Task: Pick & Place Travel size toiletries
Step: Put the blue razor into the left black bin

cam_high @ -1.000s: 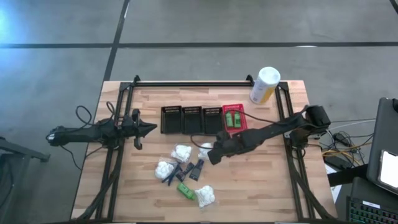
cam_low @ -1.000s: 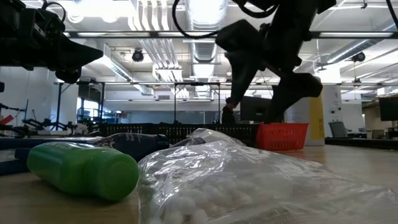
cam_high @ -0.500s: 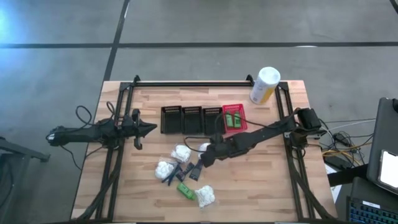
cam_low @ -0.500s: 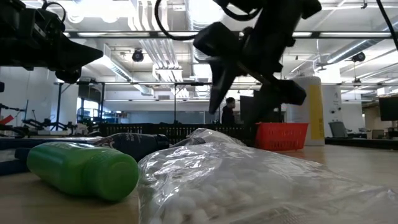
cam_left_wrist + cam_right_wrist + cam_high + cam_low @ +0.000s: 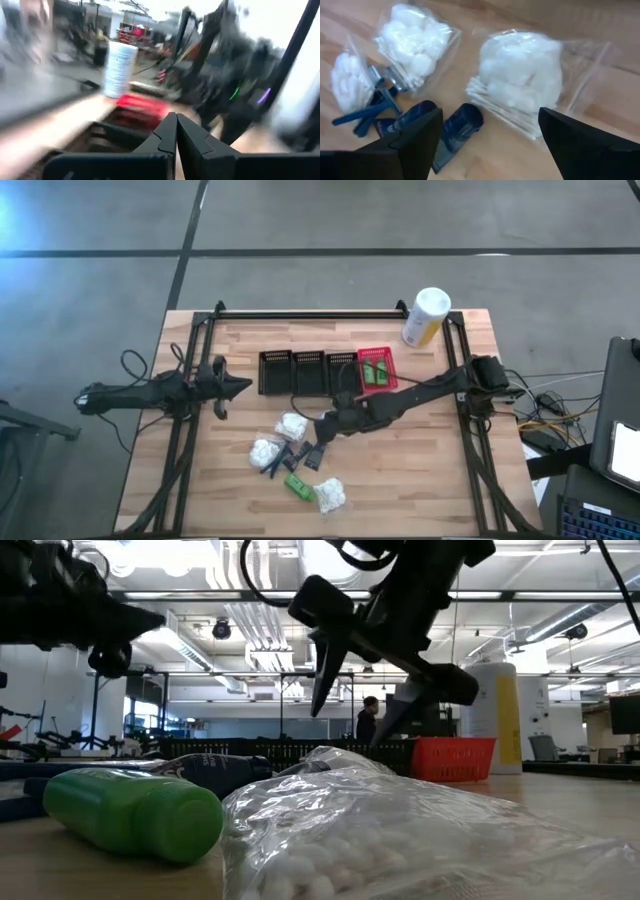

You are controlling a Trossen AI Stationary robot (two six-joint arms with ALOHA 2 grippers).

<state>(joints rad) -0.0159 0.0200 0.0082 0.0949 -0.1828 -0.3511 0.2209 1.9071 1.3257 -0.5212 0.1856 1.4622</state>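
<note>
My right pincer (image 5: 485,145) hangs wide open, empty, over a white puffy bundle (image 5: 522,80) mid-worktop. Left pincer (image 5: 240,386) closed, parked at 9 o'clock.

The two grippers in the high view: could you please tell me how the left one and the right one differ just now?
The left gripper is shut, while the right gripper is open with its jaws wide apart. The left gripper hangs by the table's left side, away from the toiletries, whereas the right gripper reaches to the table's middle, above a clear bag of white cotton balls. Both are dark two-finger grippers, and neither holds anything.
</note>
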